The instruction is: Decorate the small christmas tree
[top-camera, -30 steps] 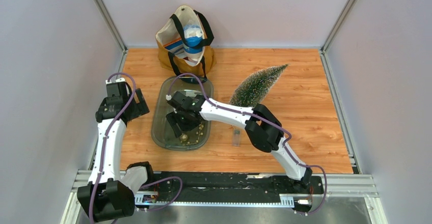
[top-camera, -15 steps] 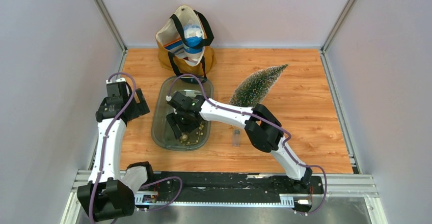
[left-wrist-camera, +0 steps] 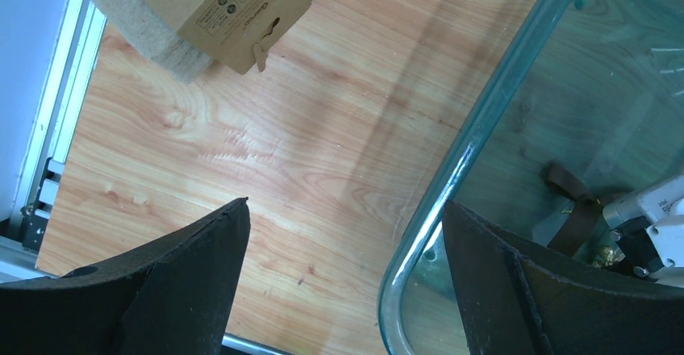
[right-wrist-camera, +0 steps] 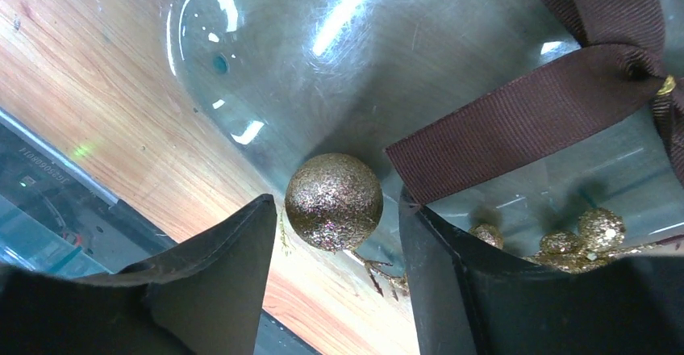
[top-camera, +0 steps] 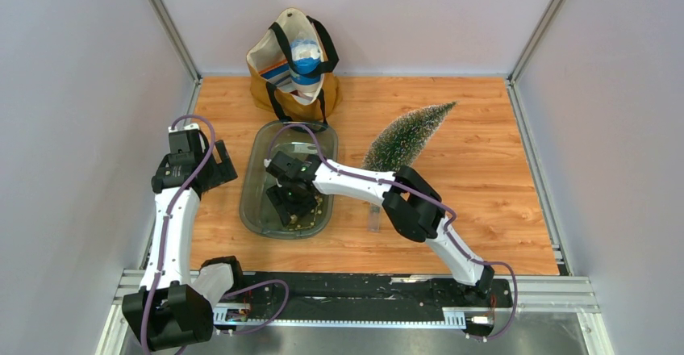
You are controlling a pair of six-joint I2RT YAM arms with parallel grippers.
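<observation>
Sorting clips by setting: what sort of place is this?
Likely a robot lab test cell: plain grey partition walls, an aluminium frame rail at the near edge, a wood-grain tabletop.

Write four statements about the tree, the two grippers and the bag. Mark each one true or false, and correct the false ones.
1. The tree lies on its side on the table. True.
2. The right gripper is in the glass tray, with its fingers on either side of a gold ball. True.
3. The left gripper holds the brown ribbon. False: it is open and holds nothing. The ribbon lies in the tray.
4. The bag lies flat at the near edge. False: it stands at the far edge.
</observation>
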